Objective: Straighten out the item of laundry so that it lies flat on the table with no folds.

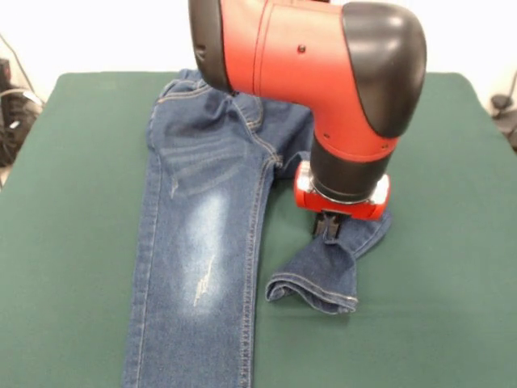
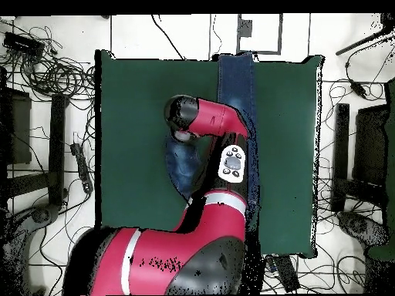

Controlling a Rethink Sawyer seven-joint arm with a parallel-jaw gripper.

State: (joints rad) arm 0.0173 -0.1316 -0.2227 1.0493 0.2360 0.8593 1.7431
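Where the red and black arm (image 1: 323, 73) comes down in the front view, its gripper (image 1: 327, 229) sits low on the folded leg of the jeans (image 1: 202, 242), right at the bunched cloth. The dark tip is touching the denim there, and below the wrist I can see that it is closed and has a fold of cloth pinched.

The jeans lie on the green bench (image 1: 436, 267). In the front view the waistband is at 12 o'clock, partly under the arm. One leg runs straight down toward 6 o'clock, flat, with a faded whitish patch on the thigh and a small worn mark below it. The other leg is doubled back on itself at about 4 o'clock from the crotch, and its hem (image 1: 311, 295) curls open toward 6 o'clock with tan stitching showing. That folded leg lies just beside the straight one.

From overhead the arm covers most of the jeans. The straight leg (image 2: 237, 81) reaches the bench edge at 12 o'clock, and the crumpled part (image 2: 185, 169) shows at 9 o'clock from the arm's button panel (image 2: 232, 163). Cables (image 2: 54, 73) lie on the floor around the bench.
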